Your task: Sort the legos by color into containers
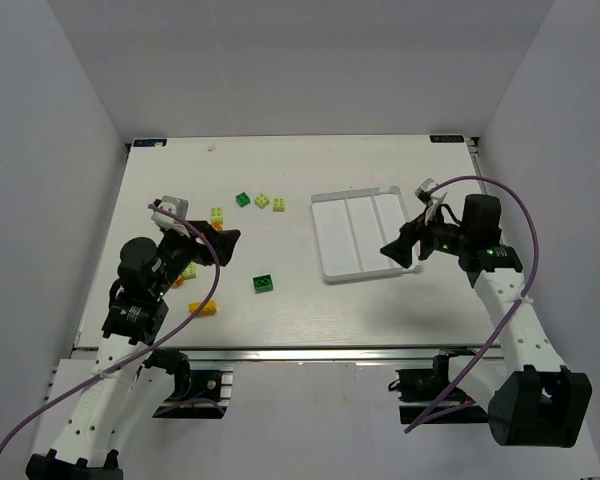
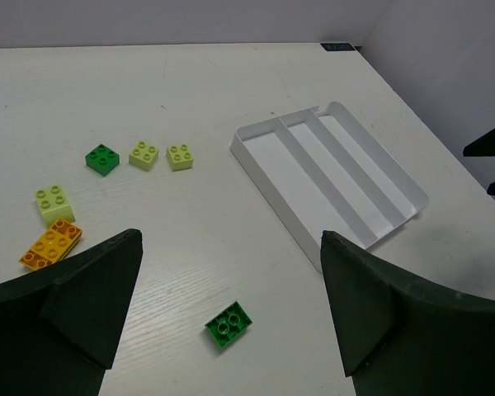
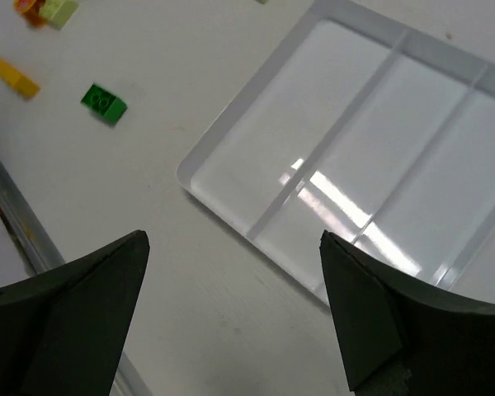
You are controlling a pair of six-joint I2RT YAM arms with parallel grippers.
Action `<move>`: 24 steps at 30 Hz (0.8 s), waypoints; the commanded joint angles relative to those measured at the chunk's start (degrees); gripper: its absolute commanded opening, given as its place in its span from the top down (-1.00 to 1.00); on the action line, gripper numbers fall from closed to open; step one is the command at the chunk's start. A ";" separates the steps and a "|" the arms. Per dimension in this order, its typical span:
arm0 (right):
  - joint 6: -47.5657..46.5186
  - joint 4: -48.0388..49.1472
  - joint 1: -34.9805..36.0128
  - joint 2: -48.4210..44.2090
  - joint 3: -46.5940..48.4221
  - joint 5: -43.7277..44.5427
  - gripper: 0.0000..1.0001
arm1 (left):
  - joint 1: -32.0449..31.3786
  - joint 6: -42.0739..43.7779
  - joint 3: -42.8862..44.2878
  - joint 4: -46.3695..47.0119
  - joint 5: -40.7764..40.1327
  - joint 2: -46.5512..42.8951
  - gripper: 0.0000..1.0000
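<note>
1. The white worktop [image 1: 280, 320] carries everything. Small dark labels [image 1: 148, 142] sit at its far corners, their writing too small to read.
2. A shallow white tray [image 1: 320, 240] with three long compartments lies right of centre.
3. The right pincer [image 3: 235, 239] is released, jaws spread wide, above the tray's near right part.
4. The left pincer [image 2: 231, 247] is likewise released, jaws wide apart, over the worktop's left side.
5. The bricks lie on the worktop left of the tray. One dark green brick [image 2: 229, 323] sits alone. A second green brick [image 2: 103, 158] lines up beside two pale yellow-green bricks [image 2: 144, 153]. Another pale brick [image 2: 54, 204] touches an orange brick [image 2: 51, 243].
</note>
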 commanded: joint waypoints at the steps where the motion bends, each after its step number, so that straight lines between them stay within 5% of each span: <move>1: -25.90 -7.96 0.98 0.30 4.81 -17.06 -0.79 | -0.02 0.73 0.05 0.95 2.26 0.17 -0.96; 5: -39.50 -16.51 3.71 0.12 6.66 -19.82 -0.79 | -0.02 0.64 0.23 0.87 2.18 0.43 -0.96; 10: -36.21 -3.25 12.91 -0.15 3.24 -14.33 -0.79 | -0.02 0.81 0.23 0.08 -0.89 1.92 -0.93; 19: -47.37 -0.61 35.07 22.33 11.85 6.26 -0.48 | 0.60 1.26 1.81 -3.97 -9.85 6.76 -0.06; 22: -47.29 4.02 39.82 25.86 12.91 9.86 -0.79 | 0.60 1.08 2.34 -5.63 -16.26 7.11 -0.36; 24: -46.07 6.67 43.16 29.20 14.30 12.75 -0.79 | 0.60 0.99 2.60 -6.34 -18.47 7.29 -0.55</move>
